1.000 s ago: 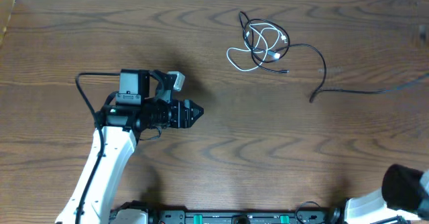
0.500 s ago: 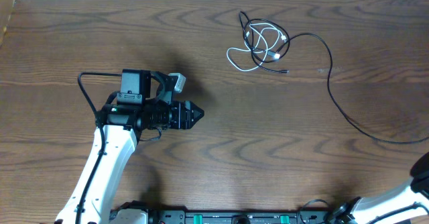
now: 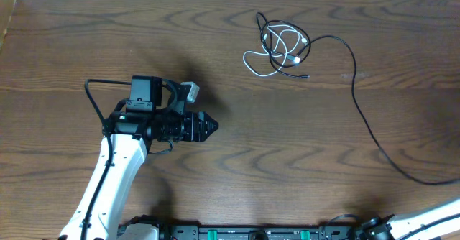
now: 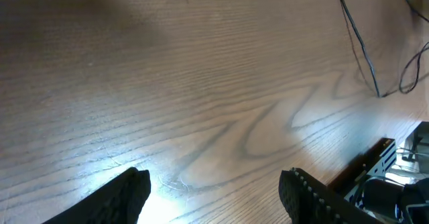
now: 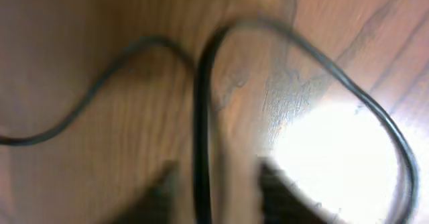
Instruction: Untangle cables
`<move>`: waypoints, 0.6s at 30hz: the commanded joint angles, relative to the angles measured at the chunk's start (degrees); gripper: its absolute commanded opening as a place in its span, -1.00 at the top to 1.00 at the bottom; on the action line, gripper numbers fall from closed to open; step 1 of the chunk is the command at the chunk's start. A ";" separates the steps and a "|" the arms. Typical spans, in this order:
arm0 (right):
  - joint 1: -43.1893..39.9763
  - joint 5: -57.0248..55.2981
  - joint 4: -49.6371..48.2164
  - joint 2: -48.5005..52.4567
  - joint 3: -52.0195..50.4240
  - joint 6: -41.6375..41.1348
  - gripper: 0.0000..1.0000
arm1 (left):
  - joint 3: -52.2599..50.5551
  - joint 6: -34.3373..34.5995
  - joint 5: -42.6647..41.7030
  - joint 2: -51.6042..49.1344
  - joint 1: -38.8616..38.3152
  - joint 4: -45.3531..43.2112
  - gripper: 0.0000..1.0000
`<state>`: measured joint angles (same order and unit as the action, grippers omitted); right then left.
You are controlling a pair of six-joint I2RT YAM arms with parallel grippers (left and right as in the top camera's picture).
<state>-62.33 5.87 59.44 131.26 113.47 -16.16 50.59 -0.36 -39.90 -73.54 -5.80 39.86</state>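
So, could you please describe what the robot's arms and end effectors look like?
The left arm has a white link, black joints, a boxy black module at the wrist and a thin black wire looping beside it. The left end effector is black, with ridged fingers. Only a white sliver of the right arm shows; the right end effector is too blurred to describe.

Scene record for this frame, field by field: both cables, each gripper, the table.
white cable: looped, in the tangle at the table's far side
black cable: coiled through the white cable, long tail running to the right near edge
tangle: not yet separated
left gripper: open, empty, over bare wood, apart from the cables
right gripper: wrist view blurred, black cable close in front, grip unclear
table: brown wood
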 commanded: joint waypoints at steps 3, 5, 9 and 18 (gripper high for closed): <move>-0.09 7.26 0.52 -0.33 0.42 -2.10 -0.99 | 0.22 -1.16 0.50 -0.20 -0.17 0.17 -0.35; 1.07 11.52 0.59 -0.55 0.59 -2.73 -0.98 | 0.22 -1.16 0.50 -0.20 -0.17 0.17 -0.34; 5.95 24.50 0.39 -1.88 2.49 -2.62 -0.98 | 0.22 -1.16 0.50 -0.20 -0.17 0.17 -0.35; 22.84 -1.01 4.33 -9.97 12.41 -0.50 -0.99 | 0.22 -1.16 0.50 -0.20 -0.17 0.20 -0.34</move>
<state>-43.13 18.17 62.74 126.78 122.48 -17.39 50.59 -0.47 -39.90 -73.54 -5.80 39.99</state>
